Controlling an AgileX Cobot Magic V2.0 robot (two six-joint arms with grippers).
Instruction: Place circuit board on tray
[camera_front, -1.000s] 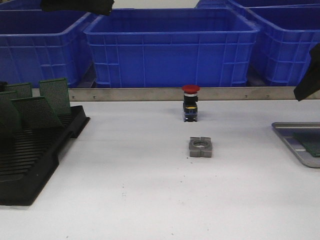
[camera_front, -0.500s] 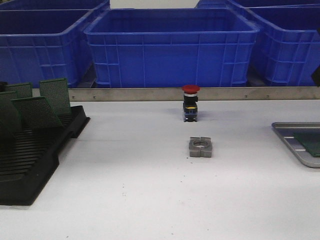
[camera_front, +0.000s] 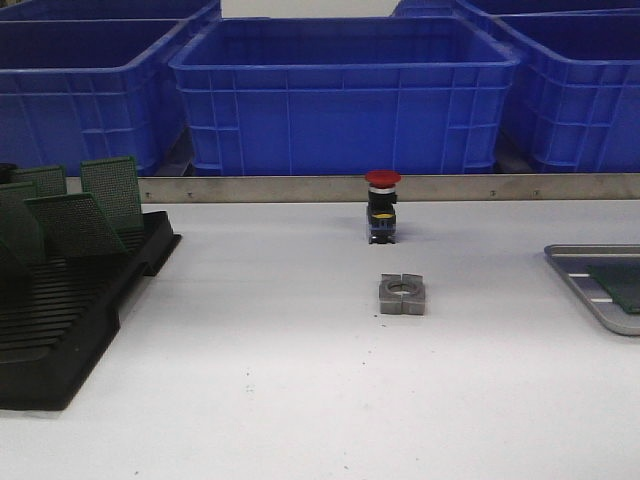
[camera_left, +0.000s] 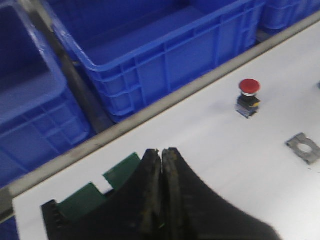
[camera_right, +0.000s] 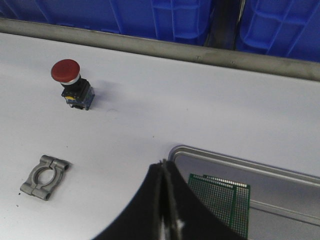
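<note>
The silver-grey tray (camera_front: 580, 270) lies at the table's right edge, and a green circuit board (camera_front: 624, 284) lies flat in it. In the right wrist view, a single circuit board rests inside the tray (camera_right: 235, 158). My right gripper (camera_right: 162, 163) hovers above the tray's near corner, shut with nothing in it. More green circuit boards (camera_front: 108, 190) stand in the black slotted rack (camera_front: 70, 320) on the left. My left gripper (camera_left: 161, 151) is shut and empty above those boards (camera_left: 121, 170). Neither gripper shows in the front view.
A red-capped push button (camera_front: 381, 205) stands mid-table, with a grey metal clamp block (camera_front: 402, 294) in front of it. Blue plastic crates (camera_front: 340, 95) line the back behind a metal rail (camera_front: 300, 187).
Both arms have drawn out of the front view: the left arm's dark shape at the top and the right arm's at the right edge are gone. Nothing on the table has moved.
</note>
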